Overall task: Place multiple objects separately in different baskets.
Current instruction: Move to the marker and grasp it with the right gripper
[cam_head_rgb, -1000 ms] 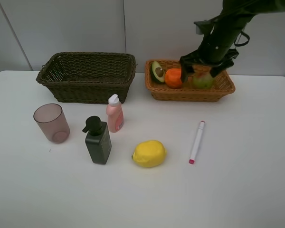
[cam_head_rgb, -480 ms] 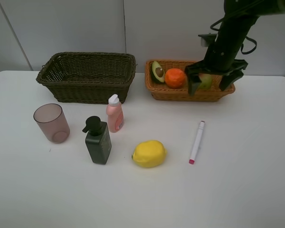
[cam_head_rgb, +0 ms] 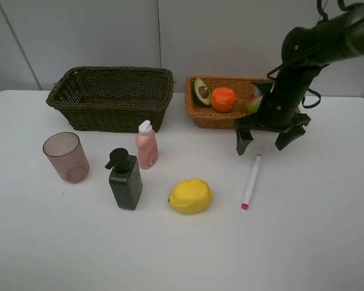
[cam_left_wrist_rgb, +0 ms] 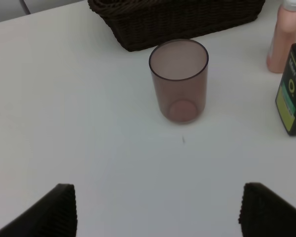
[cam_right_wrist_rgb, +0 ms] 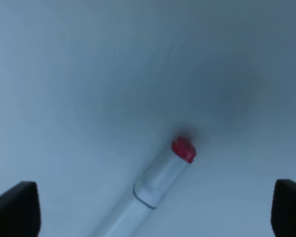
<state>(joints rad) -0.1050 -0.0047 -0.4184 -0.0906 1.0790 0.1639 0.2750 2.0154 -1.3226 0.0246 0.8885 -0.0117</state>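
The light orange-tan basket (cam_head_rgb: 197, 114) holds the halved avocado (cam_head_rgb: 201, 91), the orange (cam_head_rgb: 224, 99) and the mango (cam_head_rgb: 253, 102), which is partly hidden by my right arm. In front of that basket my right gripper (cam_head_rgb: 262, 145) hangs open and empty, just above the far end of the white marker (cam_head_rgb: 252, 180). In the right wrist view the marker (cam_right_wrist_rgb: 160, 185) lies between the open fingers of my right gripper (cam_right_wrist_rgb: 153, 212). The dark basket (cam_head_rgb: 112, 97) is empty. My left gripper (cam_left_wrist_rgb: 158, 217) is open, short of the pinkish cup (cam_left_wrist_rgb: 179, 79).
The cup (cam_head_rgb: 65, 156), the dark green pump bottle (cam_head_rgb: 125, 180), the small pink bottle (cam_head_rgb: 147, 145) and the lemon (cam_head_rgb: 191, 196) stand apart on the white table. In the left wrist view, the pump bottle (cam_left_wrist_rgb: 293, 94) and the pink bottle (cam_left_wrist_rgb: 286, 39) are beside the cup.
My right gripper has come forward out of the light basket and down toward the marker, still open. The mango stays in the basket. Nothing else has moved.
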